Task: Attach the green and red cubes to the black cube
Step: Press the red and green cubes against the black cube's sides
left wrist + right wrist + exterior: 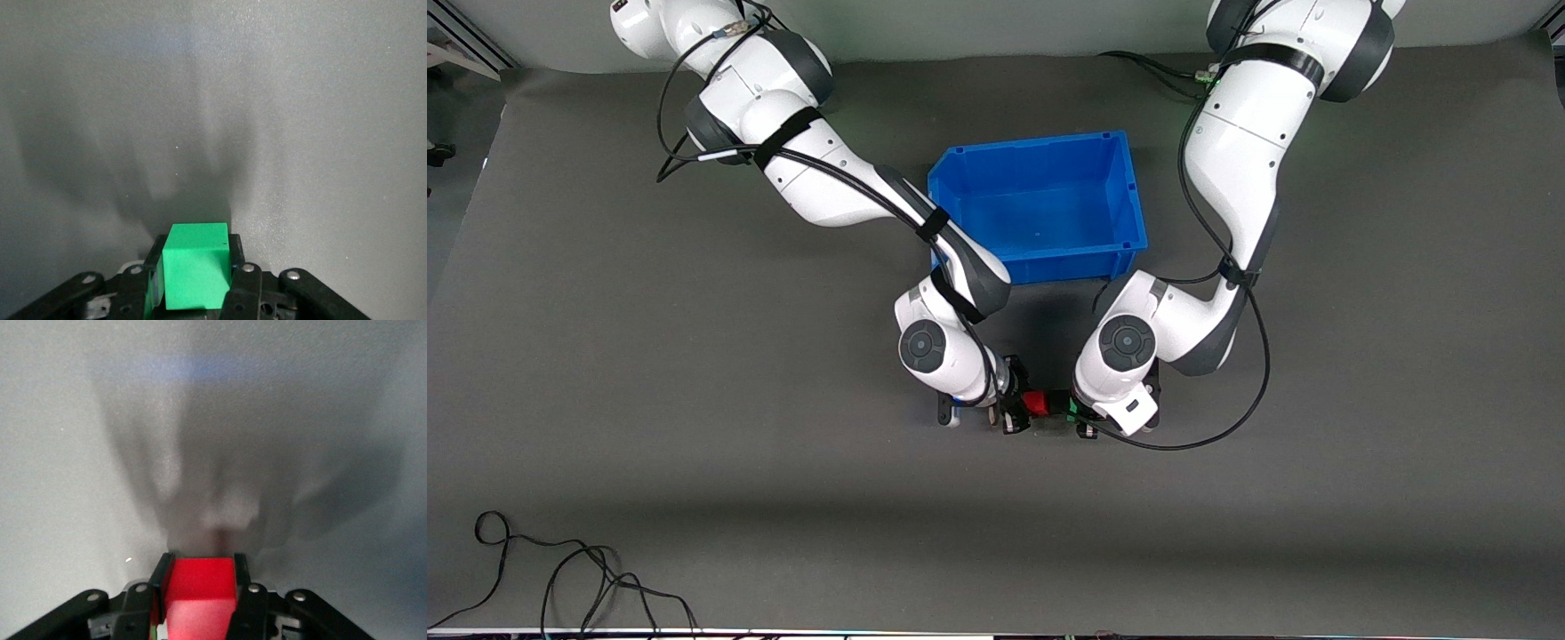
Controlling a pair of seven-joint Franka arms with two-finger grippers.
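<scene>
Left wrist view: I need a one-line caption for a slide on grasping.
Left gripper shut on the green cube, held above the bare grey tabletop.

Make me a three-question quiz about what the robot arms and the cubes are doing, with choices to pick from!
1. Where is the blue bin?
A. Nearer the front camera than the grippers
B. Farther from the front camera than the grippers
C. In a gripper

2. What colour cube does the left gripper hold?
A. Red
B. Yellow
C. Green

3. What is the right gripper doing?
A. Shut on the red cube
B. Open over the bin
C. Shut on nothing

Answers: 1 B, the bin lies higher in the front view. 2 C, the green cube sits between its fingers. 3 A, its fingers clamp both sides of the red cube.
</scene>
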